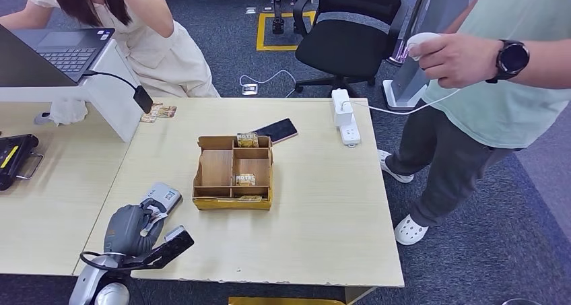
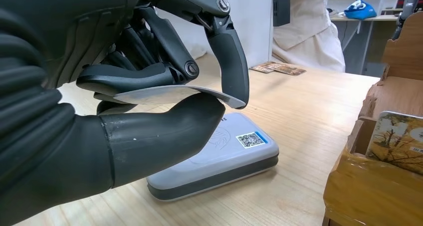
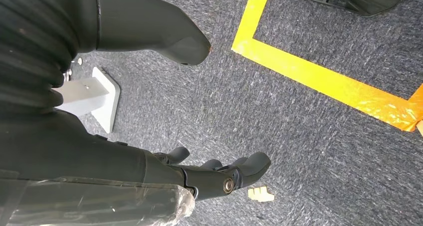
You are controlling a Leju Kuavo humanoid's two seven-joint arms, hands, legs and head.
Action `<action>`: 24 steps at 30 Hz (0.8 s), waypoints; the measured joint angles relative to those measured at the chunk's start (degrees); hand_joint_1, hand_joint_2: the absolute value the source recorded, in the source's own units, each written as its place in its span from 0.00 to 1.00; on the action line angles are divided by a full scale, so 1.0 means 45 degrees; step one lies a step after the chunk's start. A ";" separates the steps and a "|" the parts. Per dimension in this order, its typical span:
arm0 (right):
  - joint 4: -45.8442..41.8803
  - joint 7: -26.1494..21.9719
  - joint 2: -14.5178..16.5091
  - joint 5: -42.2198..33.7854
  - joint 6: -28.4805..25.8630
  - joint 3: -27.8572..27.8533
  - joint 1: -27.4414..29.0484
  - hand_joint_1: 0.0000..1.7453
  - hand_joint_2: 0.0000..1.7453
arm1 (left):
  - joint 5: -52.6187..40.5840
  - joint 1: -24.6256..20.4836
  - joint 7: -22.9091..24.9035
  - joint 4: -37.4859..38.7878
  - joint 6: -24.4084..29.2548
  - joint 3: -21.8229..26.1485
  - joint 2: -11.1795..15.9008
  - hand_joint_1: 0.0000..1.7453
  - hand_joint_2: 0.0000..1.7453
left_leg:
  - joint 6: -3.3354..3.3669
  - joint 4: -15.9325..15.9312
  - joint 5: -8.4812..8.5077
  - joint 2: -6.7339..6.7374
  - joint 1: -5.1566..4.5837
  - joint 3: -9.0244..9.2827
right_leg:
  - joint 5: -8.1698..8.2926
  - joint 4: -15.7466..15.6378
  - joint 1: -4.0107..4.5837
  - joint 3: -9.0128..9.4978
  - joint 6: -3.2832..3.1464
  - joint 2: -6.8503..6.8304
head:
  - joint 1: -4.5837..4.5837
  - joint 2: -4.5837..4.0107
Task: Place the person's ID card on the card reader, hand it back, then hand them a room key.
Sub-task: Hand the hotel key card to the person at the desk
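Note:
My left hand (image 1: pixel 137 227) hovers at the near left of the table, just above the grey card reader (image 1: pixel 163 196). In the left wrist view that hand (image 2: pixel 149 81) pinches the pale ID card (image 2: pixel 169 93) between thumb and fingers, a little above the card reader (image 2: pixel 224 158) with its QR sticker. A wooden organiser (image 1: pixel 233 174) in the middle of the table holds hotel key cards (image 1: pixel 245 180). My right hand (image 3: pixel 219 173) hangs over the carpet, fingers apart and holding nothing. A person in a green shirt (image 1: pixel 491 83) stands at the table's right side.
A black phone (image 1: pixel 275 130) lies behind the organiser, and a white power strip (image 1: pixel 345 116) sits at the far right edge. A laptop (image 1: pixel 67 49) stands on a white riser at the left, where another person sits. An office chair (image 1: pixel 350 29) stands behind.

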 joint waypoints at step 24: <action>0.0005 0.0191 0.0143 0.0131 0.0024 0.0379 -0.0028 0.00 1.00 | -0.3065 -0.2246 0.1826 0.3213 0.1927 0.0205 -0.1197 1.00 1.00 | -0.0003 0.0004 0.0006 -0.0018 -0.0002 -0.0004 | 0.0010 0.0000 -0.0001 0.0004 0.0008 -0.0015 | 0.0001 0.0001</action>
